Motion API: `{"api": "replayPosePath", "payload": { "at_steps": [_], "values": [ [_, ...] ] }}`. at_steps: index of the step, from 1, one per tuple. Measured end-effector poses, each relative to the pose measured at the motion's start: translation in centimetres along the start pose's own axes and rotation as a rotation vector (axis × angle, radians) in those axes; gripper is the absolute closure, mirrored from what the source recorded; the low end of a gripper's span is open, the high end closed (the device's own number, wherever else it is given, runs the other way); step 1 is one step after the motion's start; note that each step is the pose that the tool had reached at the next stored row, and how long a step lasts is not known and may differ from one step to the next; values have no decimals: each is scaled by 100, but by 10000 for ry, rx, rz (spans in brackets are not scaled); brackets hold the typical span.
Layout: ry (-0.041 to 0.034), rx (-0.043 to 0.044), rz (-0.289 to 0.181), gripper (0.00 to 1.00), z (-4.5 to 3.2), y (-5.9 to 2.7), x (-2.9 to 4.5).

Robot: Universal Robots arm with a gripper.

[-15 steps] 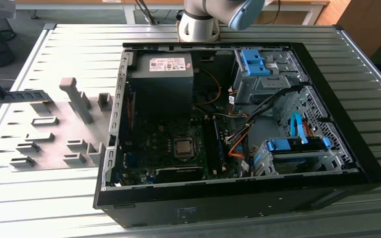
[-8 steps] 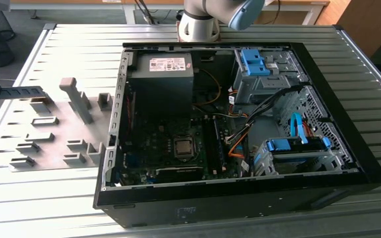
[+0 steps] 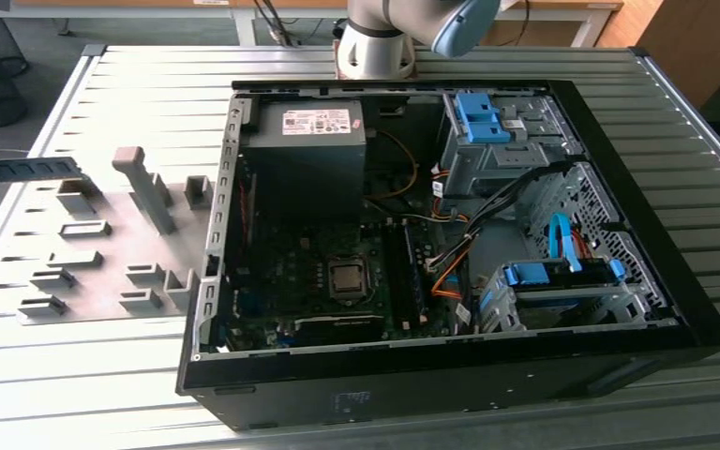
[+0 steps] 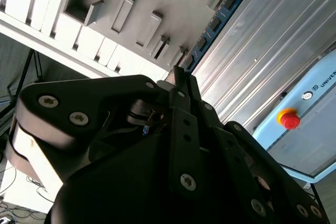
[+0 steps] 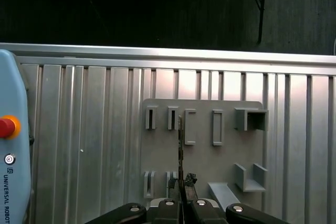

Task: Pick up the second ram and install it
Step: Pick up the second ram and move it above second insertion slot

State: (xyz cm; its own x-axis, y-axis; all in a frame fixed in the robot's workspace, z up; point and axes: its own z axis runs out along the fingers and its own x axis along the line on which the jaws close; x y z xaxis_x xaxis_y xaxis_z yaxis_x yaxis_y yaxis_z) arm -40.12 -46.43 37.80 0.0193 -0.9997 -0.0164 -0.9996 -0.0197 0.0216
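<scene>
Gripper is clenched on the second ram, which sticks out past the fingertips, edge-on in the first wrist view. In the second wrist view the ram's blue-green face and dark chips show. The ram hangs over the grey fixture plate on the slatted table. In the exterior view the open computer case lies just beside that plate.

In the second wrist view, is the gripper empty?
No, the gripper is shut on the second ram, which sticks out beyond it.
</scene>
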Motion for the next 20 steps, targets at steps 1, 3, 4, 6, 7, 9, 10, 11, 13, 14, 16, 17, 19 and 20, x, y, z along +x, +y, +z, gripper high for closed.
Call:
{"api": "replayPosePath", "payload": {
  "at_steps": [1, 3, 4, 6, 7, 9, 10, 11, 13, 14, 16, 17, 19, 20],
  "values": [
    [0, 1, 0, 86, -9, 0, -1],
    [0, 1, 0, 86, -28, 0, -2],
    [-1, 1, 0, 86, -36, 1, -2],
    [0, 1, 0, 86, -59, 1, -3],
    [0, 0, 0, 86, -72, 1, -3],
    [0, 1, -1, 86, -100, 2, -4],
    [0, 0, 0, 86, -116, 3, -5],
    [0, 1, 0, 86, -132, 3, -5],
    [-1, 1, 0, 86, -161, 3, -6],
    [0, 1, 0, 86, -177, 4, -7],
    [0, 0, 0, 86, -206, 4, -8],
    [0, 1, 0, 86, -218, 5, -8],
    [0, 1, 0, 86, -244, 5, -10],
    [-1, 1, 0, 86, -257, 5, -11]
  ]
}}
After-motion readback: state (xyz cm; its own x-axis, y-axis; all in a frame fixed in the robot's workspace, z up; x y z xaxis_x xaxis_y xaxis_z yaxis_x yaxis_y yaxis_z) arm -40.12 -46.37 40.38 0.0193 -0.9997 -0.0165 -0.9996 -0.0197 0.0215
